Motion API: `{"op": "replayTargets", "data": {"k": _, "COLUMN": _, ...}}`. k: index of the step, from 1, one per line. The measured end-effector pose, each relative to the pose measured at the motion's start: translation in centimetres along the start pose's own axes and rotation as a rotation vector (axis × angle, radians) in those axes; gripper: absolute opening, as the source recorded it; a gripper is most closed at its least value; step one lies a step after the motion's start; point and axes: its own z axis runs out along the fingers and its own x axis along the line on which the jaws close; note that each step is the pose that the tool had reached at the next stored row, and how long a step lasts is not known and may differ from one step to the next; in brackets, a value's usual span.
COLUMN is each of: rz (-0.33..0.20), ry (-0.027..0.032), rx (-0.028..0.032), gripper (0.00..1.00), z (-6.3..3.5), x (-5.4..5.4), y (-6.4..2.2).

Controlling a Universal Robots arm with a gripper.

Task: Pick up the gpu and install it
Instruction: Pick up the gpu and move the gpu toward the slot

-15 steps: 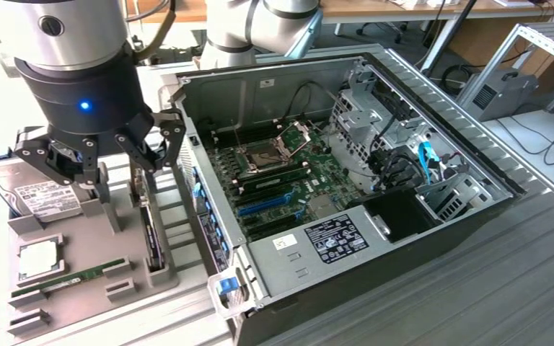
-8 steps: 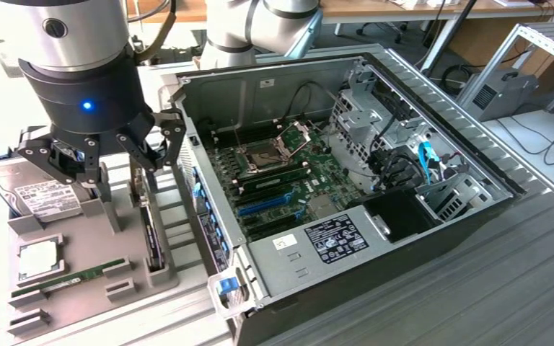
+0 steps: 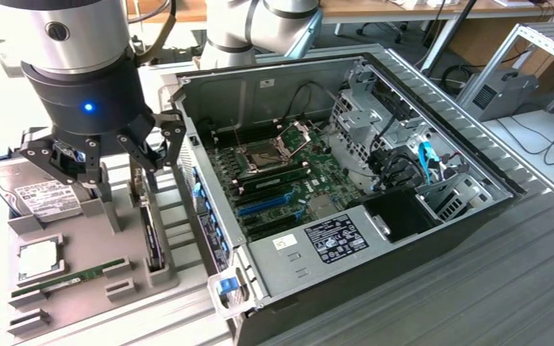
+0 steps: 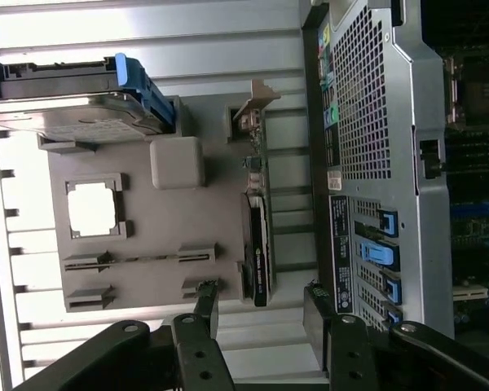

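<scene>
Beneath parted fingers (image 4: 205, 314), gpu (image 4: 259, 252) edge-on in wrist view

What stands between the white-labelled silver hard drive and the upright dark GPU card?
A raised grey square block, between hard drive and GPU card, in the wrist view.

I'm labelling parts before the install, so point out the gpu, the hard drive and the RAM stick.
gpu (image 4: 259, 248), wrist view, on its black fan housing.
hard drive (image 3: 42, 194), exterior view, on its white label.
RAM stick (image 3: 66, 277), exterior view, on the middle of its green edge.
</scene>
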Motion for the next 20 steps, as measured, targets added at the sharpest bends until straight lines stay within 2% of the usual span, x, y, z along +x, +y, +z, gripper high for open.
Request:
{"op": "replayTargets", "data": {"k": 15, "rz": 0.000, "ry": 0.0000, "rx": -0.0001, "gripper": 0.55, "z": 0.55, "x": -0.1, "y": 0.09}}
{"op": "replayTargets", "data": {"k": 20, "rz": 0.000, "ry": 0.0000, "rx": -0.0001, "gripper": 0.55, "z": 1.07, "x": -0.2, "y": 0.11}}
